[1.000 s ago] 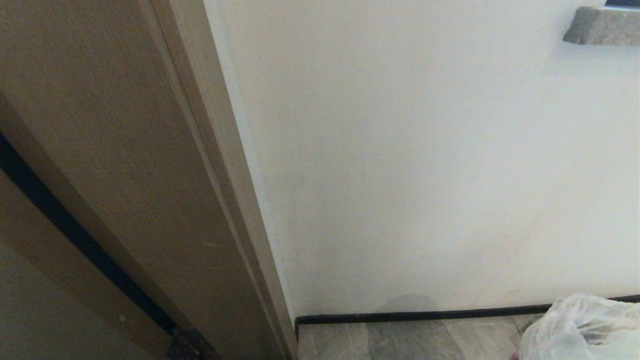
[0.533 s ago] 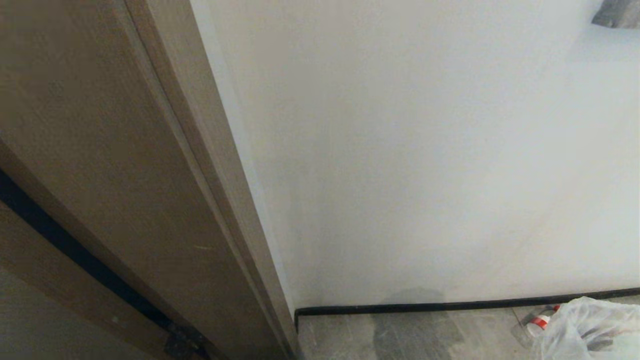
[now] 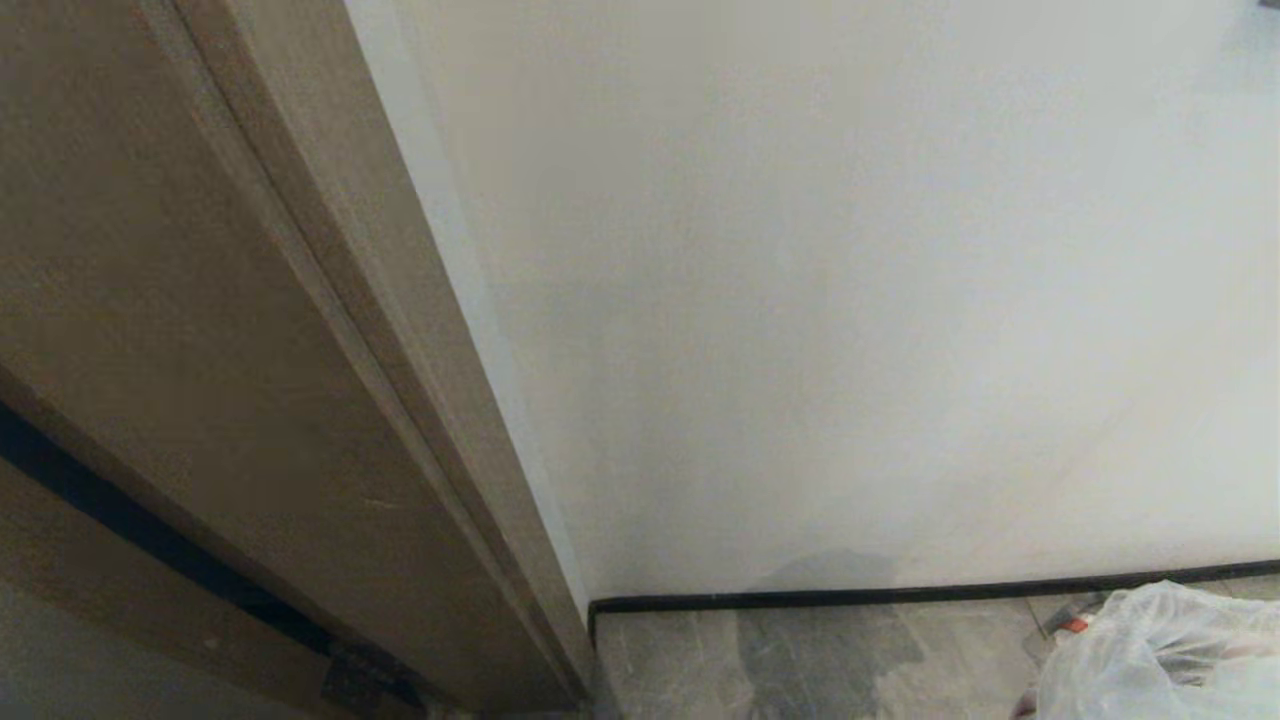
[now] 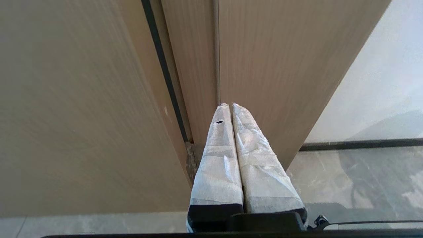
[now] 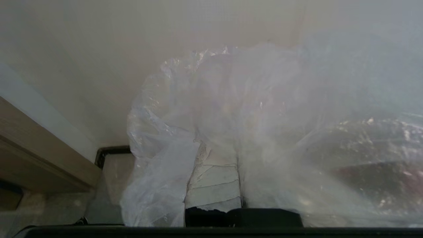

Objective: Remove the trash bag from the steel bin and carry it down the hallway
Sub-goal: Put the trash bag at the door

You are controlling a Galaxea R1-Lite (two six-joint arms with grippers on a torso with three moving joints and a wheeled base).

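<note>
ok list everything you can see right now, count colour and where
trash bag: one, clear crinkled plastic, lower right of the head view, draped over the right gripper
door frame: one, brown wood, left
wall: one, white, ahead
skirting: one, black strip, foot of the wall
floor: grey marbled tiles, below the wall
left gripper: one, white-wrapped fingers shut, empty, by the door frame
right gripper: one, white-wrapped, shut on the trash bag

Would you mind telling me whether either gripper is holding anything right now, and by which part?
The right gripper holds the trash bag by its bunched plastic, which drapes over the fingers. The left gripper is shut and holds nothing.
</note>
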